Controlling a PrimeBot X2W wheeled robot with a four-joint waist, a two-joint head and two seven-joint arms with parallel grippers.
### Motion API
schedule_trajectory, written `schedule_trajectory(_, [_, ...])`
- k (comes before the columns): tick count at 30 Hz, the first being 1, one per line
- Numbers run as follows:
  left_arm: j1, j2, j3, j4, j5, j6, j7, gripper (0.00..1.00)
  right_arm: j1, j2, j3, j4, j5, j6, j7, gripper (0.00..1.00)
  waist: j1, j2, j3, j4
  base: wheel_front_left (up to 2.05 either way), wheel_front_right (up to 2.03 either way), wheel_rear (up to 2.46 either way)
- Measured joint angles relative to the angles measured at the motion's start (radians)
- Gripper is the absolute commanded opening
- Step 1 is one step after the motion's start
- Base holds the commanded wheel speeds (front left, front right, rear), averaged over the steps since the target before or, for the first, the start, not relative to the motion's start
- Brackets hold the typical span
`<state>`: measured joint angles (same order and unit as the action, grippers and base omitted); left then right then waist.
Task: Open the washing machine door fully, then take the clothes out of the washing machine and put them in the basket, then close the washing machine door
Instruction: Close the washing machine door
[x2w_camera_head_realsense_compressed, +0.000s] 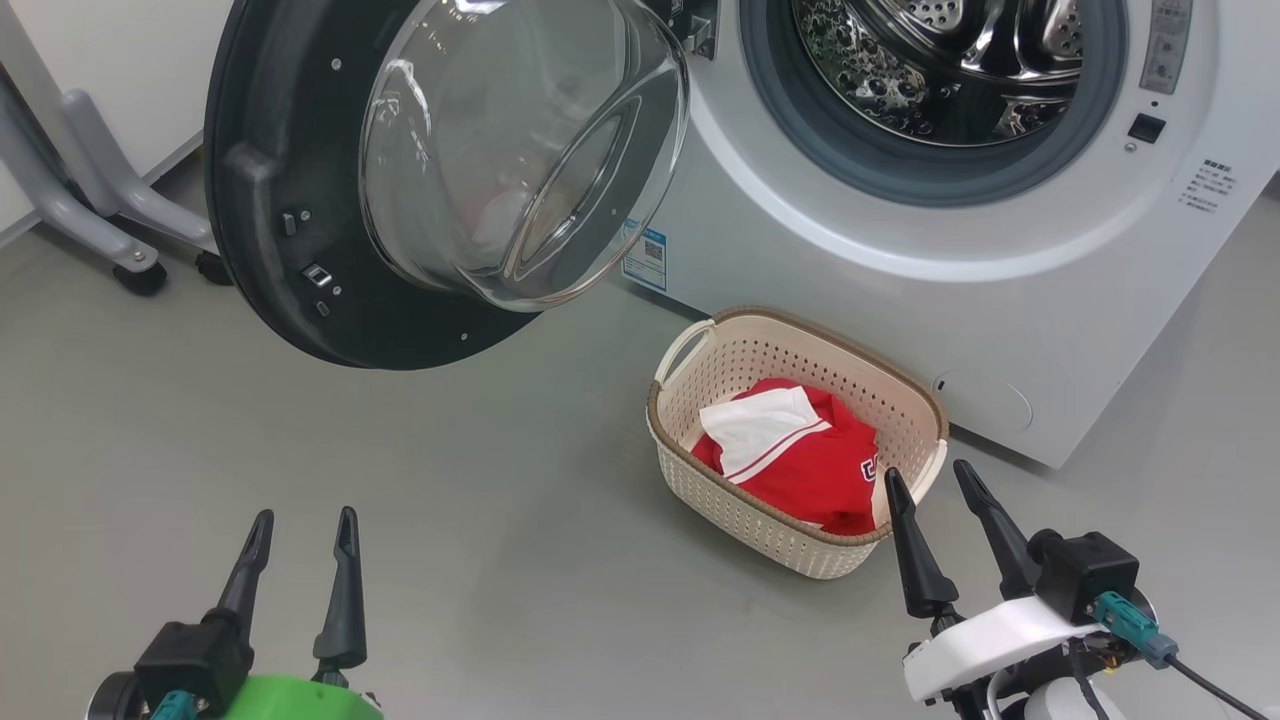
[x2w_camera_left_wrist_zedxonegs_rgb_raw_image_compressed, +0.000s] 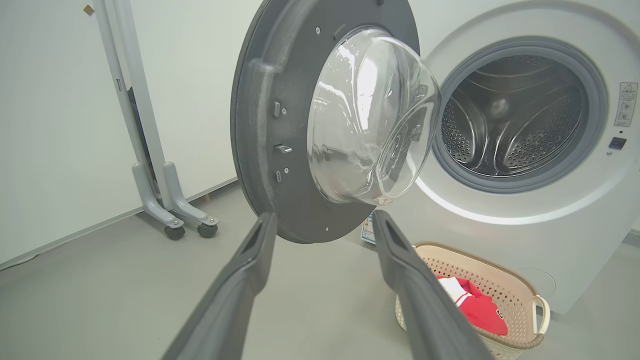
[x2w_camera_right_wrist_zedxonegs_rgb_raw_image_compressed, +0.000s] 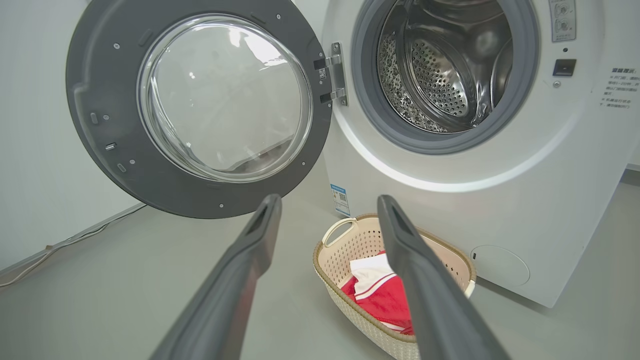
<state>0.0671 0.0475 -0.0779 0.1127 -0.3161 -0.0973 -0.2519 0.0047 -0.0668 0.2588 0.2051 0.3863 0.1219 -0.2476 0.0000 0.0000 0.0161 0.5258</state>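
The washing machine door (x2w_camera_head_realsense_compressed: 290, 190) (x2w_camera_left_wrist_zedxonegs_rgb_raw_image_compressed: 270, 125) (x2w_camera_right_wrist_zedxonegs_rgb_raw_image_compressed: 95, 100) hangs swung wide open to the left of the white washing machine (x2w_camera_head_realsense_compressed: 900, 260) (x2w_camera_left_wrist_zedxonegs_rgb_raw_image_compressed: 550, 220) (x2w_camera_right_wrist_zedxonegs_rgb_raw_image_compressed: 550, 175). Its steel drum (x2w_camera_head_realsense_compressed: 940, 60) (x2w_camera_left_wrist_zedxonegs_rgb_raw_image_compressed: 510, 120) (x2w_camera_right_wrist_zedxonegs_rgb_raw_image_compressed: 440, 65) shows bare metal. Red and white clothes (x2w_camera_head_realsense_compressed: 800, 450) (x2w_camera_left_wrist_zedxonegs_rgb_raw_image_compressed: 475, 305) (x2w_camera_right_wrist_zedxonegs_rgb_raw_image_compressed: 380, 290) lie in the cream basket (x2w_camera_head_realsense_compressed: 880, 390) (x2w_camera_left_wrist_zedxonegs_rgb_raw_image_compressed: 500, 280) (x2w_camera_right_wrist_zedxonegs_rgb_raw_image_compressed: 335, 260) on the floor before the machine. My left gripper (x2w_camera_head_realsense_compressed: 304, 525) (x2w_camera_left_wrist_zedxonegs_rgb_raw_image_compressed: 324, 220) is open and empty at the lower left. My right gripper (x2w_camera_head_realsense_compressed: 933, 478) (x2w_camera_right_wrist_zedxonegs_rgb_raw_image_compressed: 329, 202) stands open and empty just beside the basket's near right corner.
A grey wheeled stand (x2w_camera_head_realsense_compressed: 90, 210) (x2w_camera_left_wrist_zedxonegs_rgb_raw_image_compressed: 165, 200) rests against the white wall left of the door. Grey floor (x2w_camera_head_realsense_compressed: 400, 500) stretches between my grippers and the machine. A thin cable (x2w_camera_right_wrist_zedxonegs_rgb_raw_image_compressed: 60, 245) runs along the wall's base.
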Motion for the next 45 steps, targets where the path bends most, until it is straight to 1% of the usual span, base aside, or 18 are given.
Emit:
schedule_trajectory(18, [0.0, 0.0, 0.0, 0.0, 0.0, 0.0, 0.0, 1.0, -0.002, -0.001, -0.002, 0.0, 0.0, 0.0, 0.0, 1.0, 0.0, 0.0, 0.013, 0.002, 0.0, 0.0, 0.0])
schedule_trajectory(19, [0.0, 0.0, -0.001, 0.0, 0.0, 0.0, 0.0, 0.9, -0.002, -0.001, -0.003, 0.0, 0.0, 0.0, 0.0, 1.0, 0.0, 0.0, 0.014, 0.002, 0.0, 0.0, 0.0])
schedule_trajectory(20, [0.0, 0.0, -0.002, -0.001, -0.001, 0.0, 0.0, 0.17, -0.002, -0.001, -0.004, -0.001, 0.0, 0.0, 0.0, 1.0, 0.0, 0.0, 0.015, 0.002, 0.0, 0.0, 0.0])
schedule_trajectory(21, [0.0, 0.0, -0.002, -0.003, -0.003, 0.0, 0.0, 0.0, -0.002, -0.001, -0.004, -0.002, 0.0, 0.0, 0.0, 1.0, 0.0, 0.0, 0.015, 0.002, 0.0, 0.0, 0.0])
schedule_trajectory(25, [0.0, -0.001, 0.007, -0.016, -0.008, -0.001, 0.0, 0.0, -0.002, -0.001, -0.003, -0.012, 0.0, 0.0, 0.0, 1.0, 0.0, 0.0, 0.023, -0.001, 0.0, 0.0, 0.0])
schedule_trajectory(32, [-0.029, 0.006, 0.06, -0.106, -0.029, -0.005, 0.0, 0.0, -0.007, -0.013, 0.013, -0.028, -0.008, 0.0, 0.0, 1.0, 0.0, 0.0, 0.065, -0.022, 0.0, 0.0, 0.0])
schedule_trajectory(37, [-0.1, 0.067, 0.137, -0.165, -0.042, -0.005, 0.0, 0.0, -0.04, -0.03, 0.019, -0.048, -0.019, 0.0, 0.0, 1.0, 0.0, 0.0, 0.109, -0.045, 0.0, 0.0, 0.0])
schedule_trajectory(42, [-0.196, 0.125, 0.234, -0.221, -0.118, -0.006, 0.004, 0.0, -0.063, -0.056, 0.03, -0.065, -0.026, 0.0, 0.004, 1.0, 0.0, 0.0, 0.156, -0.076, 0.0, 0.0, 0.0])
schedule_trajectory(45, [-0.271, 0.174, 0.305, -0.234, -0.168, -0.009, 0.029, 0.0, -0.075, -0.07, 0.033, -0.07, -0.028, 0.0, 0.005, 1.0, 0.0, 0.0, 0.182, -0.099, 0.0, 0.0, 0.0])
